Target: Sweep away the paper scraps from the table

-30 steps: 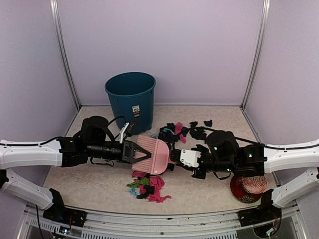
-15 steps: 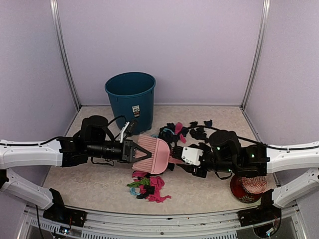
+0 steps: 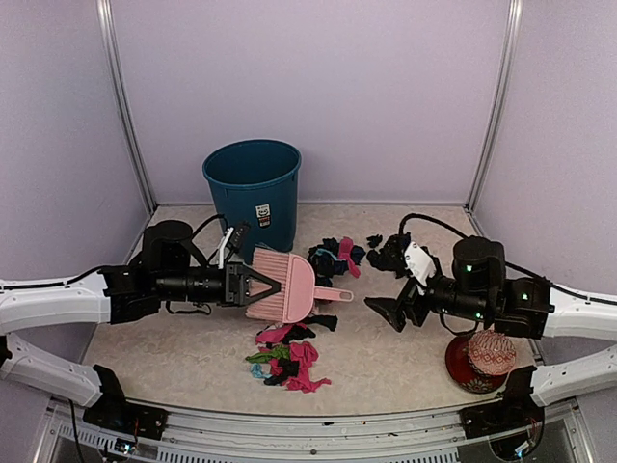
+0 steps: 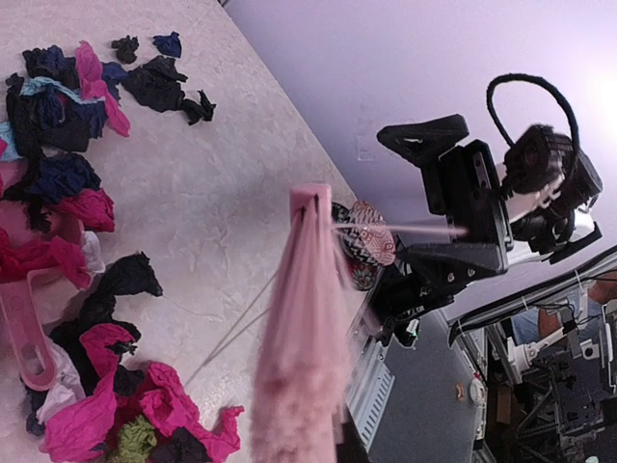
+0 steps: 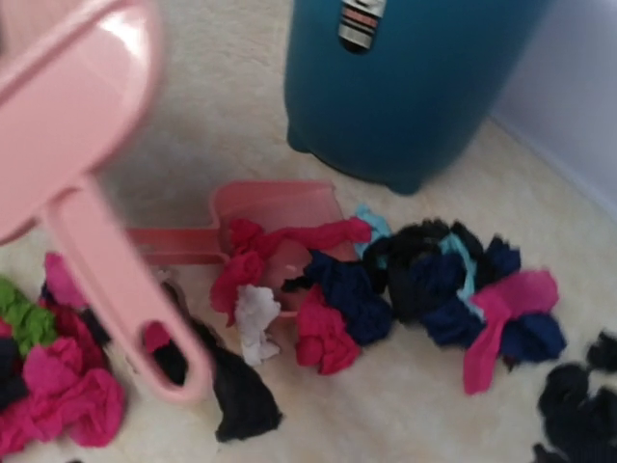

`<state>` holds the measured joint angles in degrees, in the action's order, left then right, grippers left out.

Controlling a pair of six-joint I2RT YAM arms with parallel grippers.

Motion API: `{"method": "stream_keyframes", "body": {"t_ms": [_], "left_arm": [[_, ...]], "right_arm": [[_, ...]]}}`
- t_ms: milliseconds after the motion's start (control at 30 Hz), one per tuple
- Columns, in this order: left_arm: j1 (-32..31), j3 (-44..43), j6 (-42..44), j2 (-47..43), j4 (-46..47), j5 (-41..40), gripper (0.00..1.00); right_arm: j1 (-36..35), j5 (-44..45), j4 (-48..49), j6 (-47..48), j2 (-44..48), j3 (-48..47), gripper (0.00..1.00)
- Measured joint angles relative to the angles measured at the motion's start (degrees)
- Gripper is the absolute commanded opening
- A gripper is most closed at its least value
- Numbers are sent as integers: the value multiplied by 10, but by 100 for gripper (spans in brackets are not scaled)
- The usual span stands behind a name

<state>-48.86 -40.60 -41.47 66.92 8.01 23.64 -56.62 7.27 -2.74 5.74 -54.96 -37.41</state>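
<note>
Now, pale pink plastic dustpan [image 5: 280,205] unheld.
Left jaws grip the pink bristled brush [image 3: 284,285], right jaws wide; my sweep may shove it, scattering crumpled paper scraps [image 3: 304,357].

The beige marbled tabletop [image 3: 183,352] in front of my arms carries paper scraps [image 3: 289,359] in three loose groups: one near the front edge, one mid-table, and one of black pieces toward the far right. A teal bin [image 3: 253,193] stands at the far side, left of centre. A red patterned ball [image 3: 482,362] sits front right, apart from the scraps.
</note>
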Motion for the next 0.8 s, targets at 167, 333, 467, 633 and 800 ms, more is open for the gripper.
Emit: {"method": "stream_keyframes", "body": {"t_ms": [167,333,467,633,800], "left_arm": [[3,35,14,-23,25,-13,0],[3,70,18,-38,82,-15,0],[3,80,18,-40,123,-10,0],[2,80,18,-40,173,6,0],[-6,80,17,-32,217,17,0]], "right_arm": [[76,-112,18,-93,-4,13,98],[120,-224,66,-174,-20,36,97],[144,-302,124,-250,-35,47,97],[149,-365,223,-342,-63,47,92],[149,-428,346,-447,-114,47,87]]}}
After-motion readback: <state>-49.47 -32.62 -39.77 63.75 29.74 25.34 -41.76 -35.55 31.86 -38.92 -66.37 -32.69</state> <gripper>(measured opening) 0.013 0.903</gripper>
